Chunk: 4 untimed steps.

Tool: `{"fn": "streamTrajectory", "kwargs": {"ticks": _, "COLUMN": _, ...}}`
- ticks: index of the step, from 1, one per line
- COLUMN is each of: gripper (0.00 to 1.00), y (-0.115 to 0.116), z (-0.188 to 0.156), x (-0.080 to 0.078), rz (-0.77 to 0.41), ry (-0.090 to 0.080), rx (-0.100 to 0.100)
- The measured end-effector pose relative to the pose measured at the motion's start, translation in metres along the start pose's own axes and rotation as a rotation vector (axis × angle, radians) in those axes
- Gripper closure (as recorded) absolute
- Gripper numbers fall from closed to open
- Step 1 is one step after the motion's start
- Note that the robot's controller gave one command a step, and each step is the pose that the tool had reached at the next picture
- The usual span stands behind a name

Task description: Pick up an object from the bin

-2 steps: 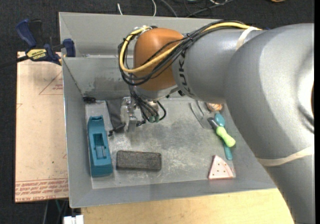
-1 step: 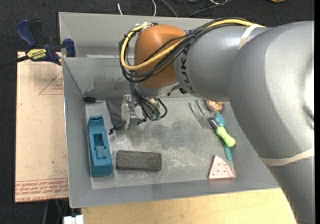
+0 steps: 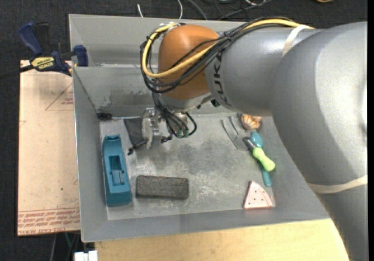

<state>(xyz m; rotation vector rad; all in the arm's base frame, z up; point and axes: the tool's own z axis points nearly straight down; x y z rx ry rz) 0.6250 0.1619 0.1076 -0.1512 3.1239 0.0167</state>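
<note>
A dark grey flat piece (image 3: pixel 133 130) is lying in the back left part of the grey metal bin (image 3: pixel 204 163), close to where the floor is meeting the sloping back wall. The jaws are hanging just beside its right edge, low over the bin floor. Whether they are touching it cannot be told, and whether they are open or closed cannot be told either, since cables and the wrist are crowding them. A thin black bit is showing on the floor just in front of the piece.

Above the jaws, the orange cover (image 3: pixel 181 61) of the wrist is sitting under a loop of yellow and black cables (image 3: pixel 153 55), and the thick grey arm (image 3: pixel 280 73) is reaching in from the right.

To the left and in front of the dark piece, a teal tape dispenser (image 3: pixel 115 171) is lying lengthwise along the left wall. Just beside its front end, a dark grey rectangular block (image 3: pixel 162 187) is lying flat near the front wall. A small black object (image 3: pixel 104 116) is resting in the back left corner.

Well apart on the right, a metal fork-like utensil (image 3: pixel 231 130) is lying next to a green and blue handled tool (image 3: pixel 260 156), with a peach-coloured thing (image 3: pixel 251 119) partly hidden by the arm behind them. A pink triangular piece with small dots (image 3: pixel 258 197) is lying near the front right corner.
</note>
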Motion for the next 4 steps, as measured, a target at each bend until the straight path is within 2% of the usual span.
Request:
{"fn": "streamTrajectory", "kwargs": {"ticks": 1, "gripper": 1.00, "y": 0.000, "z": -0.016, "x": 0.001, "rz": 0.001, "ry": 0.002, "rx": 0.000}}
{"fn": "streamTrajectory", "kwargs": {"ticks": 2, "gripper": 1.00, "y": 0.001, "z": -0.031, "x": -0.001, "rz": 0.002, "ry": -0.003, "rx": -0.002}}
{"fn": "streamTrajectory", "kwargs": {"ticks": 3, "gripper": 1.00, "y": 0.001, "z": -0.066, "x": 0.000, "rz": 0.002, "ry": 0.004, "rx": -0.001}}
{"fn": "streamTrajectory", "kwargs": {"ticks": 4, "gripper": 1.00, "y": 0.002, "z": -0.093, "x": -0.002, "rz": 0.003, "ry": -0.006, "rx": -0.003}}
